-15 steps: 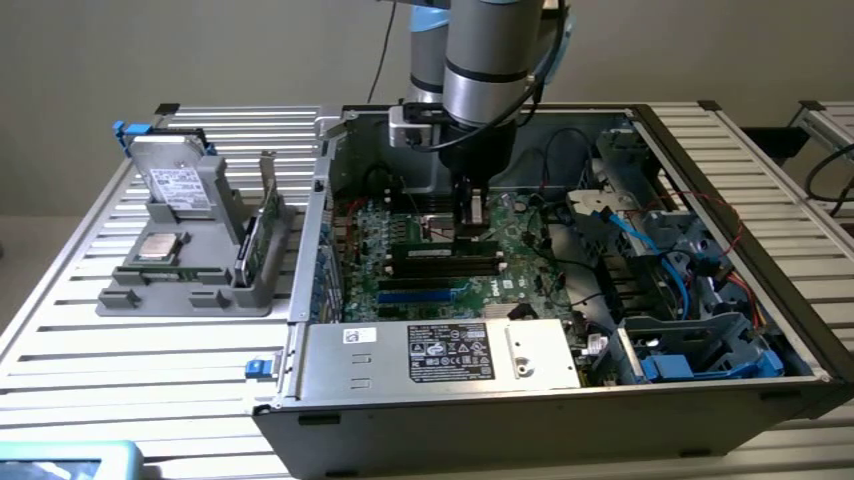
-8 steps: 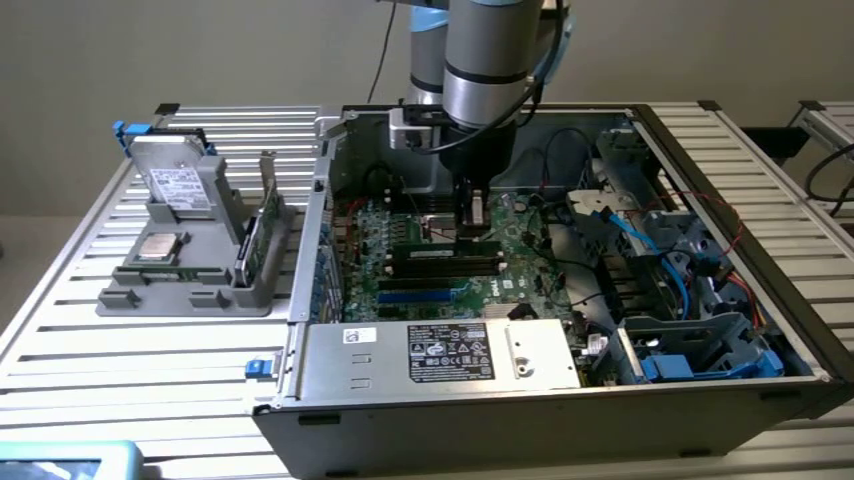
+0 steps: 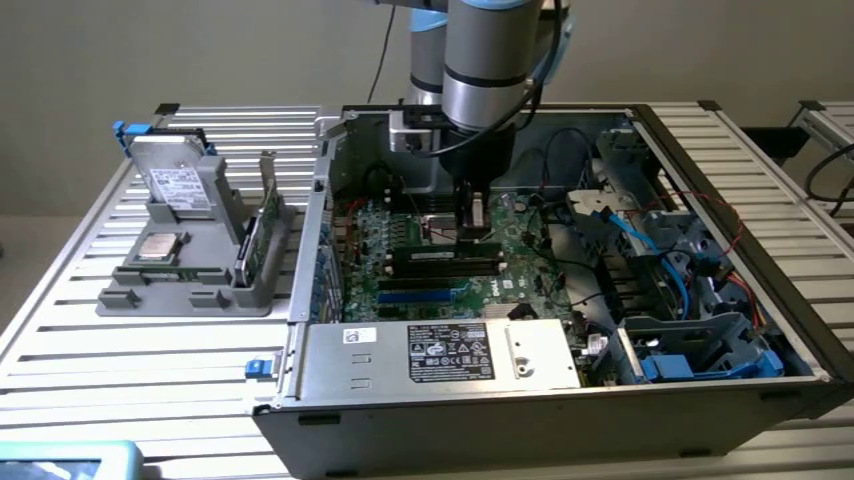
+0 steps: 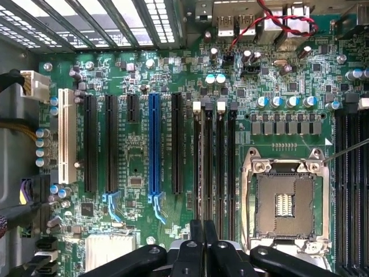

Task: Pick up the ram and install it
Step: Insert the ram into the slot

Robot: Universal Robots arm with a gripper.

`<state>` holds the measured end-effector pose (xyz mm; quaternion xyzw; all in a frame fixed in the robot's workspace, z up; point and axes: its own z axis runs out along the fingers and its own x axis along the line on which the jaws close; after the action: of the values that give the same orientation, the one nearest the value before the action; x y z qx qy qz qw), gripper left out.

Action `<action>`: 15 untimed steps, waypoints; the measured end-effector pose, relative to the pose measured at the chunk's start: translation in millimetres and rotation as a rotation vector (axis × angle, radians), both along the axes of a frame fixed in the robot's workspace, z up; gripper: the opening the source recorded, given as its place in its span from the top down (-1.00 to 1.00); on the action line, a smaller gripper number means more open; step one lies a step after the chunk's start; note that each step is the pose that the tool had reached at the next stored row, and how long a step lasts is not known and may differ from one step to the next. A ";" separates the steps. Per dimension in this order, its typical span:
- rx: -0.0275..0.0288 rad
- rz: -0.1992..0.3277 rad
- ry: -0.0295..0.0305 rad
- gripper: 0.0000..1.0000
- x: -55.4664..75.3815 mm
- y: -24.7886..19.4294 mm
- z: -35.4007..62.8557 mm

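The ram [image 3: 447, 256], a dark narrow stick with small pale labels, stands on edge among the memory slots of the motherboard [image 3: 534, 235] inside the open computer case. My gripper [image 3: 470, 238] hangs straight down over its right half in the exterior view, fingertips at its top edge. In the wrist view my gripper [image 4: 203, 231] is shut, its two black fingers pressed together with nothing showing between them, right over the long black memory slots [image 4: 214, 167]. There I cannot tell the ram's top edge from the slots.
The case walls [image 3: 327, 200] ring the board, with the power supply [image 3: 461, 352] at the front and blue cables [image 3: 627, 230] on the exterior view's right. The processor socket [image 4: 285, 202] lies beside the slots. A grey tray [image 3: 187, 270] outside holds a silvery chip [image 3: 160, 247] and an upright green board [image 3: 270, 220].
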<state>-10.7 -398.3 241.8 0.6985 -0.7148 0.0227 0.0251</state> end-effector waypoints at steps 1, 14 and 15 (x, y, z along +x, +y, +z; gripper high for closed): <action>0.0001 0.000 -0.0007 0.76 0.0 0.0 -0.5; -0.0031 0.000 -0.0007 0.76 -0.5 -0.1 -4.4; -0.0033 0.000 -0.0006 0.76 -0.5 -0.2 -4.4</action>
<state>-11.3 -398.5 237.4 0.6984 -0.7148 0.0241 0.0261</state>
